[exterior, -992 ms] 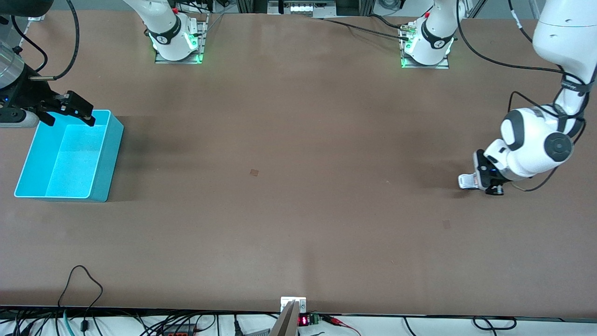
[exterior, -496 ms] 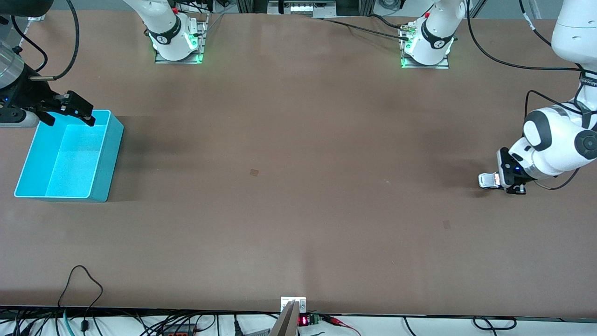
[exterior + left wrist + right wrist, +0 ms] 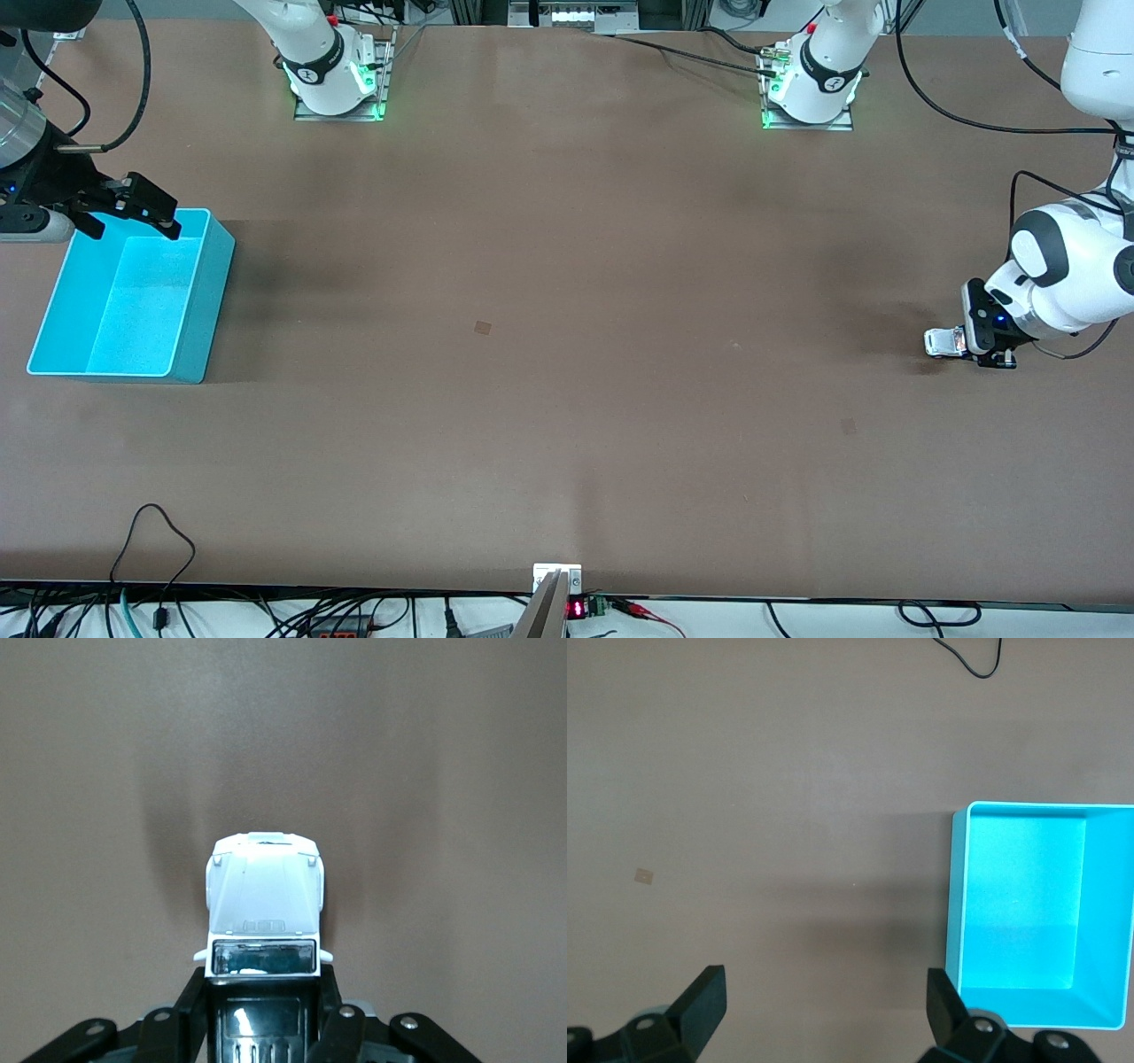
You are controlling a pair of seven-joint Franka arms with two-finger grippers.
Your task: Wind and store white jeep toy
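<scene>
The white jeep toy (image 3: 944,341) sits low on the table at the left arm's end, held at its black rear by my left gripper (image 3: 964,341). In the left wrist view the jeep (image 3: 264,904) points away from the camera, and the gripper (image 3: 263,992) is shut on its black roof panel. The cyan bin (image 3: 133,297) stands at the right arm's end; it looks empty, also in the right wrist view (image 3: 1036,912). My right gripper (image 3: 133,213) is open and empty, waiting over the bin's edge that is farther from the front camera. Its fingers (image 3: 700,1001) are wide apart.
Two small square marks lie on the brown table, one near the middle (image 3: 482,327) and one toward the left arm's end (image 3: 848,426). Cables (image 3: 151,540) run along the table's front edge. The arm bases (image 3: 337,75) stand along the edge farthest from the front camera.
My left gripper has pulled the jeep backward along the table toward the left arm's end. The right arm and the bin have not moved.
</scene>
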